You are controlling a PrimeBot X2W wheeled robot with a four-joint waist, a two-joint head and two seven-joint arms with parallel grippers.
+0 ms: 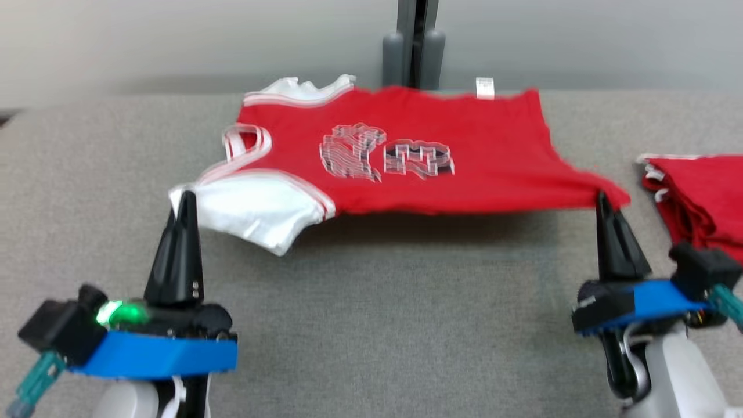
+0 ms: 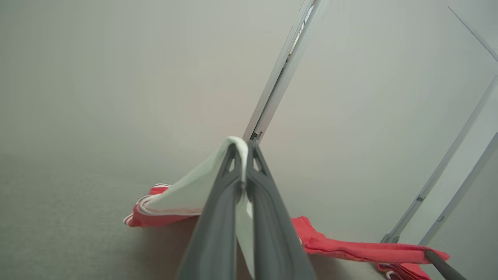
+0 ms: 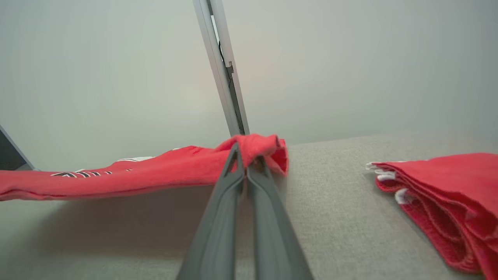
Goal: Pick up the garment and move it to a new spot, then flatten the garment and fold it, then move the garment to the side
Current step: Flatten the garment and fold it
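The left gripper (image 1: 186, 200) pinches the garment (image 1: 435, 151) by its white sleeve (image 1: 255, 209), the right gripper (image 1: 603, 200) clamps a red corner, and an uneven pull could slip either thin hold.

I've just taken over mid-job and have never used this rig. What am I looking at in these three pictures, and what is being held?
You are driving a two-armed robot. The head view looks down from its head camera. The two wrist views each look along one arm's pair of long dark fingers. On the grey padded table is a red jersey with white sleeves, its near edge lifted off the surface. The left fingers are shut on a white sleeve. The right fingers are shut on the jersey's red corner at the other end. A second, folded red garment rests on the table at the right, with nothing holding it.
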